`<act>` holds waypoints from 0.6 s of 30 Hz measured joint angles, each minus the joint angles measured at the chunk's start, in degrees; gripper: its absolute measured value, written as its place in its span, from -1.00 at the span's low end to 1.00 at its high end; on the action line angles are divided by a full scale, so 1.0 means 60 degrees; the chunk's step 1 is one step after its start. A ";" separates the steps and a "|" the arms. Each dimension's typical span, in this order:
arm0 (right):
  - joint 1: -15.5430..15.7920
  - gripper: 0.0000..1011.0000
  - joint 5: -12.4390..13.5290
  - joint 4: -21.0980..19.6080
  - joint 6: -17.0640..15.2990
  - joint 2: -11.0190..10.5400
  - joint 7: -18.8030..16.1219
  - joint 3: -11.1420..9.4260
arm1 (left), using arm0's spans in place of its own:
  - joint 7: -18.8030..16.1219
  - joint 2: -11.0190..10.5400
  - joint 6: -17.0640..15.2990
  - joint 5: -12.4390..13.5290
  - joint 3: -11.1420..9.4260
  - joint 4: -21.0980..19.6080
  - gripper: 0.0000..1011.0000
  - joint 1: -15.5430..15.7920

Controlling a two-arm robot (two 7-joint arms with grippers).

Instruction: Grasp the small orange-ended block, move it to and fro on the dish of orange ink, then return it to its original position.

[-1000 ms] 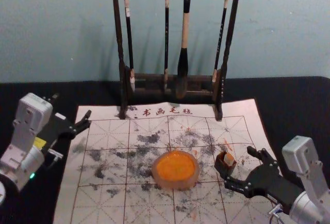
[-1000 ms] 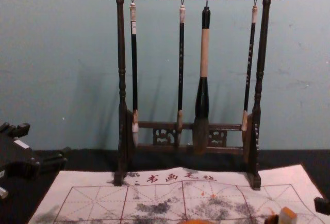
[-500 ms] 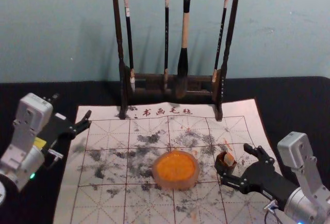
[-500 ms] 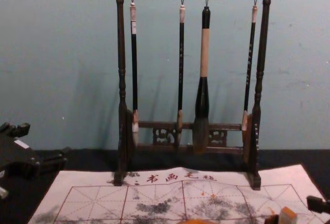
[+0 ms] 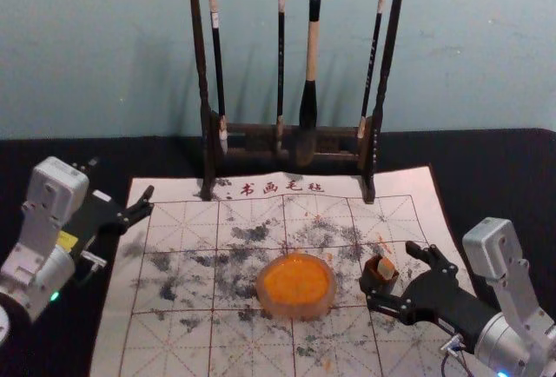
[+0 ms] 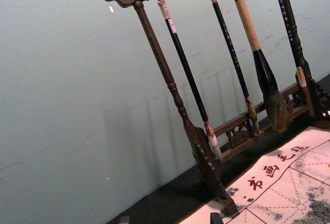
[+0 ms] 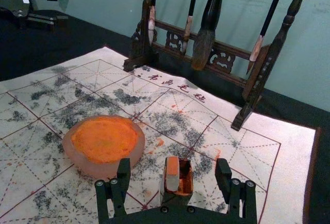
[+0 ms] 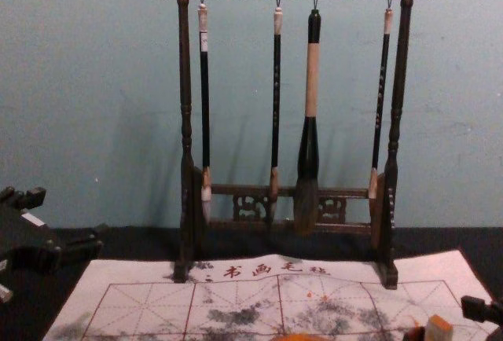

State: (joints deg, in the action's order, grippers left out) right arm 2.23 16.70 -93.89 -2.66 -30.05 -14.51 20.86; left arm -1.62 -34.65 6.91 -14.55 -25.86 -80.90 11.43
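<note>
Your right gripper (image 5: pixel 391 274) is right of the dish (image 5: pixel 295 310), its fingers spread apart around the block (image 5: pixel 386 267), which stands in a dark holder (image 5: pixel 375 282) just right of the dish. Your left gripper (image 5: pixel 120 179) idles well left of the dish, fingers apart.

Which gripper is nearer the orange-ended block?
Right. The right gripper is at the block, open fingers on either side; the left gripper is left of the dish, near the mat's left edge.
</note>
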 joint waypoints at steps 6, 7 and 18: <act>0.0049 0.98 -0.0143 -0.0048 -0.0150 0.0092 -0.0080 -0.0083 | 0.0000 0.0000 0.0001 0.0000 -0.0001 0.0000 1.00 -0.0001; 0.0053 0.98 -0.0161 -0.0050 -0.0163 0.0102 -0.0086 -0.0094 | 0.0000 0.0000 0.0000 0.0000 0.0000 0.0000 1.00 0.0000; 0.0128 0.98 -0.0332 -0.0086 -0.0257 0.0224 -0.0142 -0.0228 | 0.0000 0.0000 0.0001 0.0000 0.0000 0.0000 1.00 0.0000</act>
State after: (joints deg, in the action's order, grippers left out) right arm 3.00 14.71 -94.41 -4.20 -28.71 -15.37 19.49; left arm -1.62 -34.65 6.91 -14.55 -25.86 -80.90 11.43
